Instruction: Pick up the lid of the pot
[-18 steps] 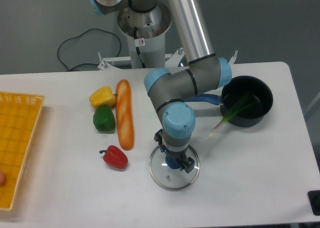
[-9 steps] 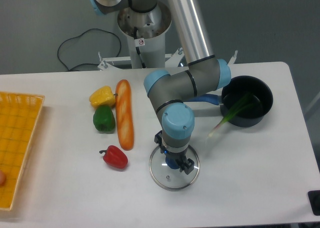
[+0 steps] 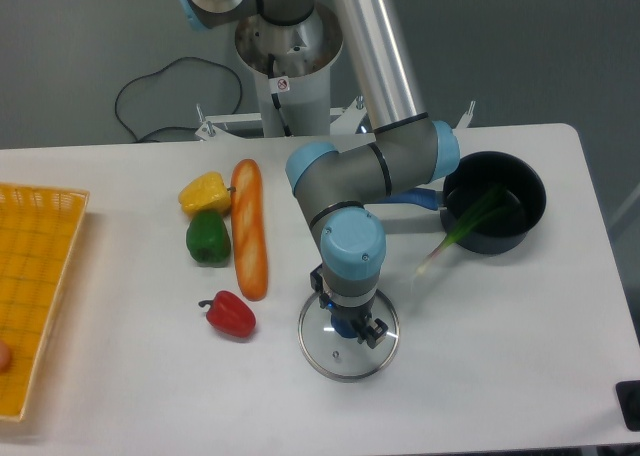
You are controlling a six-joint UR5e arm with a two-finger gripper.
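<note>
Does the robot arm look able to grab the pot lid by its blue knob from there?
Probably yes: the gripper appears open above the pot lid, its fingers seen on opposite sides of the blue knob, and nothing seems in the way.

Seen from the camera, open table lies on the near side of the pot lid [image 3: 322,354] and to its right, so a hand could pass there. Over the lid, the gripper [image 3: 350,318] and the arm [image 3: 348,238] block the way. To its left is a red pepper [image 3: 232,317], with a gap between. Beyond it on the right, a green stalk [image 3: 458,232] leans from the black pot [image 3: 498,244].
</note>
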